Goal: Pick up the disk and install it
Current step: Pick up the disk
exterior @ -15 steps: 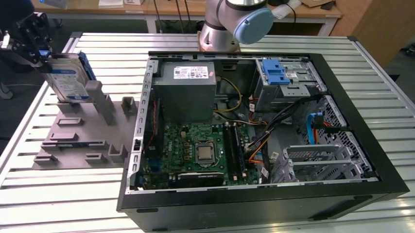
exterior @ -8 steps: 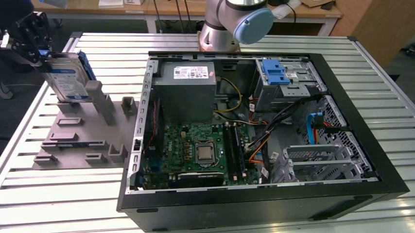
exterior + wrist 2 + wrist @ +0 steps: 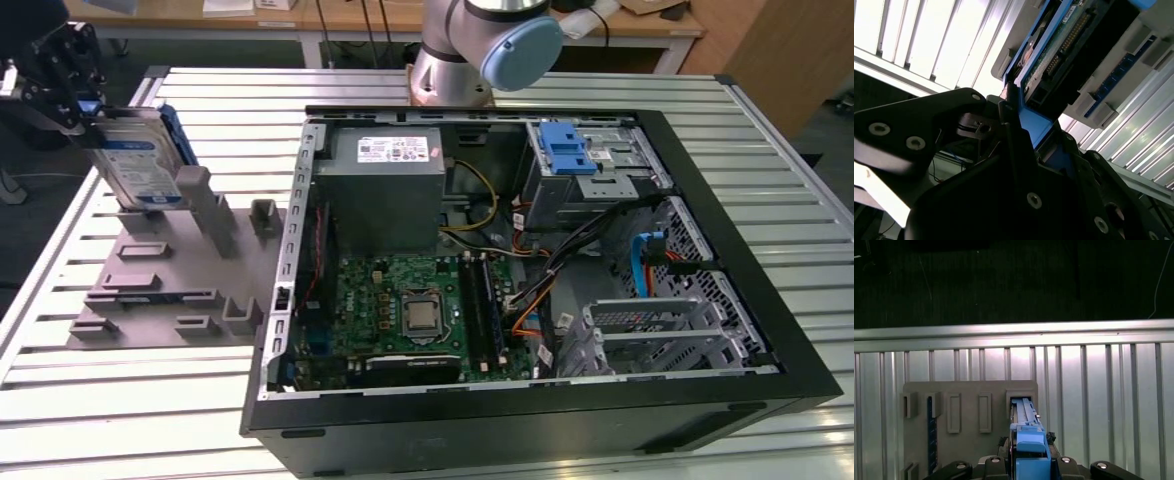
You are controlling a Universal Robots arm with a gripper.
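Exterior view showed the disk [image 3: 134,160], a flat rectangular silver hard drive with a white-and-blue label in a blue plastic carrier bracket, standing on edge at the exterior view's left. Its upper end sat inside the black claw [image 3: 80,102]. In the second wrist view the claw's dark fingers [image 3: 1009,120] were pressed shut against the blue bracket, with the drive's green circuit-board face [image 3: 1064,35] running away from them. The first wrist view saw the drive edge-on [image 3: 1026,415], its far end at a rectangular socket of the flat grey slotted holder plate [image 3: 969,395]; whether it had cleared that socket could not be told.

The claw came at the drive from above, pointing straight down, while the arm's grey-and-blue base joint [image 3: 481,45] stood at the far edge of the ribbed aluminium surface [image 3: 174,400].

Beside the holder plate [image 3: 160,290], toward the exterior view's right, lay the open black computer case [image 3: 534,425]. Inside were a grey metal power-supply box with a white sticker [image 3: 387,190], a green motherboard [image 3: 400,310] and, in the far corner, a small blue ribbed latch [image 3: 567,155] on a metal drive cage.
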